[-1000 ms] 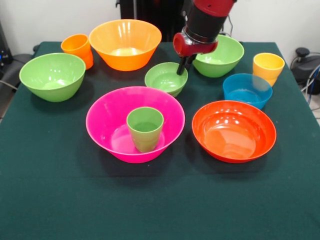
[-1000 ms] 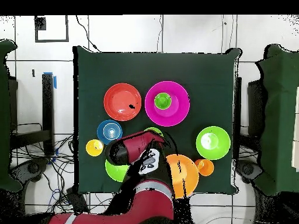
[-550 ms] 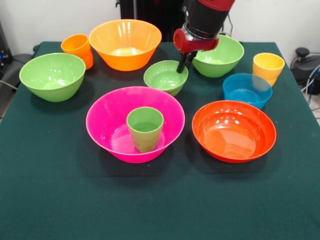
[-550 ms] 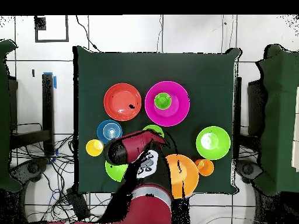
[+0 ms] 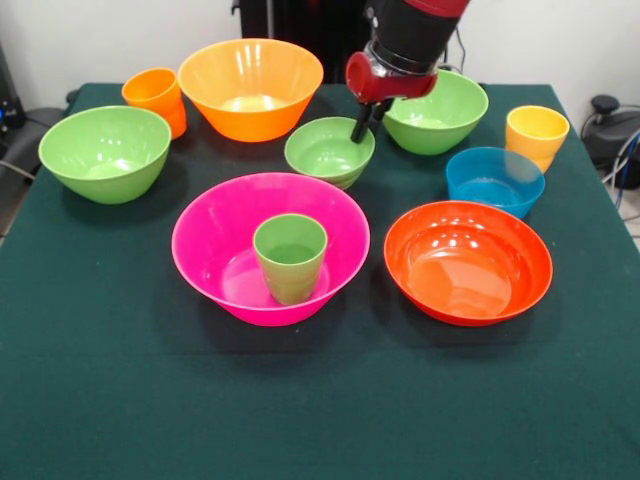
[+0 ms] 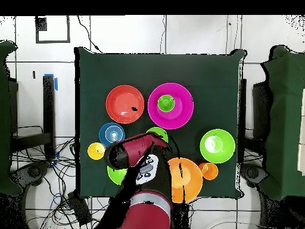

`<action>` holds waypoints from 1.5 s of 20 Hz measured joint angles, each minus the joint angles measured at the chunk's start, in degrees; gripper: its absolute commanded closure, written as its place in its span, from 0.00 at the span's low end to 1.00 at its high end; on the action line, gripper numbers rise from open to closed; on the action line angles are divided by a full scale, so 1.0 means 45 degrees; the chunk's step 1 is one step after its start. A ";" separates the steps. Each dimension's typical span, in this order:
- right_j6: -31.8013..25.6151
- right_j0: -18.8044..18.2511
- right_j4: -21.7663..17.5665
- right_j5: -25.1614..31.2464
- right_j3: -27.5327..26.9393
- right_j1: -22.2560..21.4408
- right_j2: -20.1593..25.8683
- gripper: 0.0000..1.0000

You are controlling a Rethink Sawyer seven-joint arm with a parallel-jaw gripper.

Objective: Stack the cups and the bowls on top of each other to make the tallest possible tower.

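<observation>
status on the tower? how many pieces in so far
Done: one piece. The green cup stands inside the pink bowl. In hand: the gripper is shut on the small green bowl at its rim. Left: the other five bowls and two cups sit apart, unstacked.

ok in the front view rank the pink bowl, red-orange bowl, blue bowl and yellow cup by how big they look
1. pink bowl, widest rim
2. red-orange bowl, a bit smaller
3. blue bowl, clearly smaller
4. yellow cup, smallest

The blue bowl and the yellow cup stand farther from the camera, but the gaps look too big for that to change the order.
</observation>
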 measured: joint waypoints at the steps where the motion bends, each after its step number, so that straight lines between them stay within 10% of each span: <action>1: 0.0000 0.0001 0.0000 0.0074 0.0000 -0.0018 -0.0017 1.00; 30: 0.0000 -0.0167 -0.0003 0.1809 -0.0180 -0.0964 -0.0077 1.00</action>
